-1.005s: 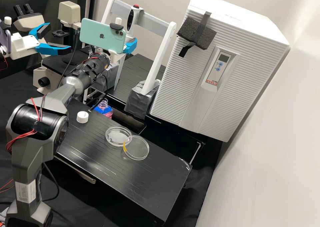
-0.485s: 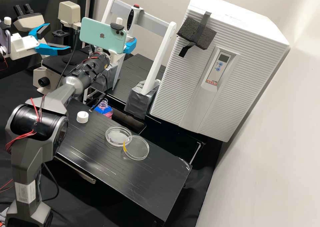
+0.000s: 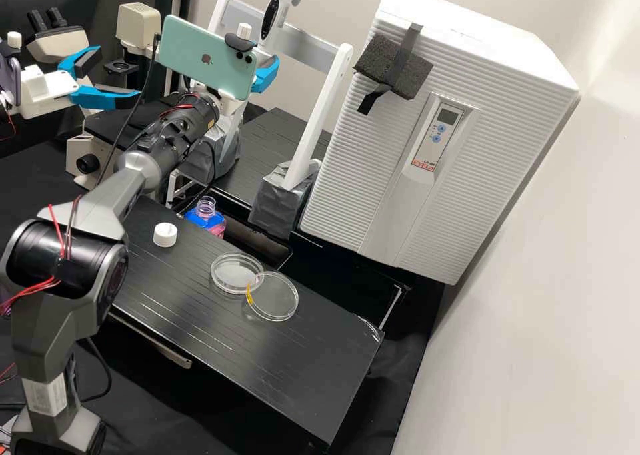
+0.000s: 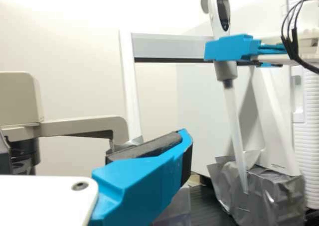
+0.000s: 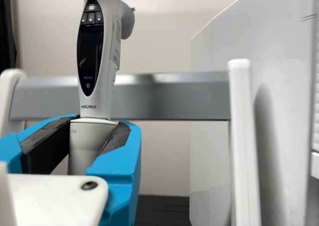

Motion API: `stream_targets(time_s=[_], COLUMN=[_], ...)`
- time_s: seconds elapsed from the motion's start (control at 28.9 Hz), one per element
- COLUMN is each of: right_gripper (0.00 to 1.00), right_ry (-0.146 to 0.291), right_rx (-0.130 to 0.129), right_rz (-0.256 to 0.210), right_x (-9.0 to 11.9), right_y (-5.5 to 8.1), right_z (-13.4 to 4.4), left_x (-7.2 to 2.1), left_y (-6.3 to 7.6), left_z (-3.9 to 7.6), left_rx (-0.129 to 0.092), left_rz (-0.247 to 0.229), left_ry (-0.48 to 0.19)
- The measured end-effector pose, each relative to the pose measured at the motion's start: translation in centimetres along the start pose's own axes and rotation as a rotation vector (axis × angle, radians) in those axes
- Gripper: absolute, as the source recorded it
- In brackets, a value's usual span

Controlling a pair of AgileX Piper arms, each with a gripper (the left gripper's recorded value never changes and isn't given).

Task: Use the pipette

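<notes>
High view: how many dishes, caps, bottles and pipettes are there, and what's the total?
Dishes: 2
Cap: 1
Bottle: 1
Pipette: 1
Total: 5

Right gripper [image 5: 92, 139] rises with pipette [image 3: 275, 11] clamped; pipette head now above stand crossbar [image 3: 310, 41]; forearm tilts steeper.

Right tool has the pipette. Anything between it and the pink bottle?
Nothing visible. The pipette hangs in the right tool by the stand's crossbar; the bottle sits open lower down, though the arm hides part of that path.
</notes>
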Motion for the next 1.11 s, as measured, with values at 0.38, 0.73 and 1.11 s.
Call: stream_targets(time_s=[0.38, 0.73, 1.11], right_gripper=[0.0, 0.0, 0.0], right_ry=[0.049, 0.037, 0.047], right_rx=[0.004, -0.039, -0.037], right_rz=[0.085, 0.13, 0.162], right_x=[-4.6, -6.7, -7.5], right_y=[-2.2, -3.7, -4.9], right_z=[0.5, 2.6, 3.3], left_x=[0.45, -1.0, -4.75], left_y=[-1.6, -4.5, -8.3], left_z=[0.6, 2.0, 2.2], left_rx=[-0.021, -0.021, -0.035], left_rz=[-0.064, -0.169, -0.292], left_ry=[-0.061, -0.12, -0.146])
